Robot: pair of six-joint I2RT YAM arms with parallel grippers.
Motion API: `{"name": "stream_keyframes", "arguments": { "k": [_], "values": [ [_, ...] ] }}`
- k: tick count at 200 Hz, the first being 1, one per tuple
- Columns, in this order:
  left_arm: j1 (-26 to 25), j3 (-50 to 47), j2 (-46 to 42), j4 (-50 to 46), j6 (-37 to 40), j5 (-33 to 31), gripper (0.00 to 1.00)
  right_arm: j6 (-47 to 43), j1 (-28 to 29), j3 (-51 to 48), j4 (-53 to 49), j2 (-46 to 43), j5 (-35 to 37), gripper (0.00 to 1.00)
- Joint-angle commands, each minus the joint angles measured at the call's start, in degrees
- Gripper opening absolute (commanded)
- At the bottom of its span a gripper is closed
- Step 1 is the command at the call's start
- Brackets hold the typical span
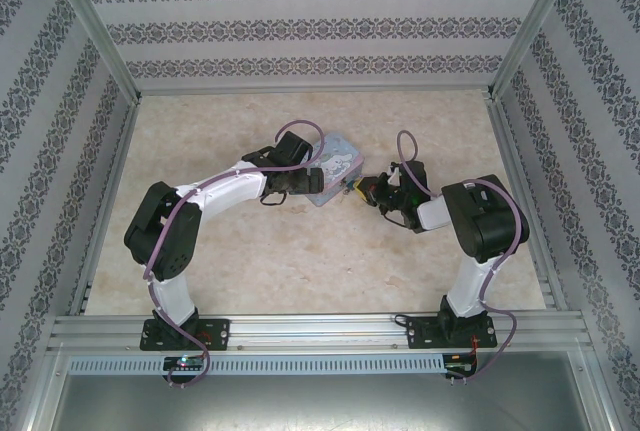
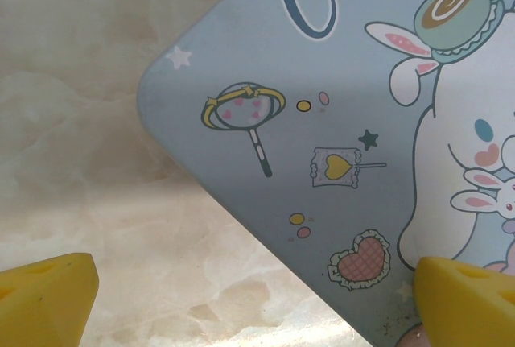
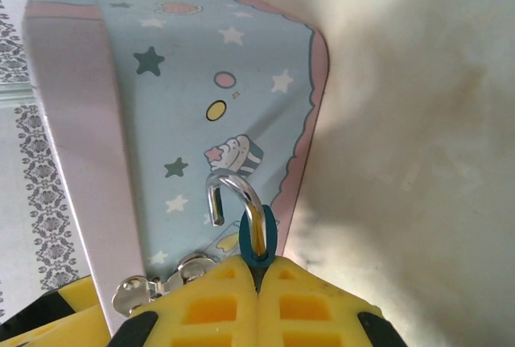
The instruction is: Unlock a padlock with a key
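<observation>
My right gripper [image 3: 257,270] is shut on the padlock [image 3: 262,241]. Only the top of its dark blue body pokes out between the yellow fingers [image 3: 211,303]. Its silvery shackle [image 3: 233,189] is swung open, the free end hanging loose in front of the light-blue cartoon tin [image 3: 185,105]. Small silvery metal pieces [image 3: 153,287] lie to the left of the fingers; I cannot tell whether they are the key. My left gripper [image 2: 257,311] is open, its yellow fingertips [image 2: 44,295] straddling a corner of the tin [image 2: 338,138] with nothing between them. From above, the two grippers [image 1: 300,181] [image 1: 372,191] flank the tin [image 1: 338,163].
The tin sits mid-table on the marbled beige surface [image 1: 300,261]. Patterned walls and metal frame rails [image 1: 100,51] enclose the table on three sides. Open floor lies in front of and behind the tin.
</observation>
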Motion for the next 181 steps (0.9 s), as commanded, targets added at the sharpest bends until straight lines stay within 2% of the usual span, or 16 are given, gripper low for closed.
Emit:
{"name": "stream_keyframes", "arguments": {
  "k": [1,40,75,115,152,181],
  "values": [
    [-0.4,-2.5,2.2,-7.2,1.4,-1.8,1.0,-2.1,-0.9,-1.2,-0.3,-2.6,-1.9,0.0],
    [-0.3,-2.0,0.8,-6.4,1.1,1.0,1.0,-2.1,-0.5,-6.3,-1.1,-8.8,-2.9,0.0],
    [0.4,-0.8,-1.3,-5.3,0.3,5.3,1.0,-2.2,3.1,-11.4,-1.3,-13.7,-2.8,0.0],
    [1.8,0.2,-3.6,-2.9,-1.6,12.2,1.0,-1.2,14.2,-12.4,-0.7,-14.7,0.5,0.0],
    [3.3,1.7,-5.4,-3.6,-2.6,13.7,1.0,-0.4,25.9,-8.4,-0.6,-12.2,4.5,0.0],
    [4.1,2.9,-6.4,-4.6,-2.5,13.6,1.0,0.5,31.5,-4.4,0.9,-6.3,5.4,0.0]
  ]
}}
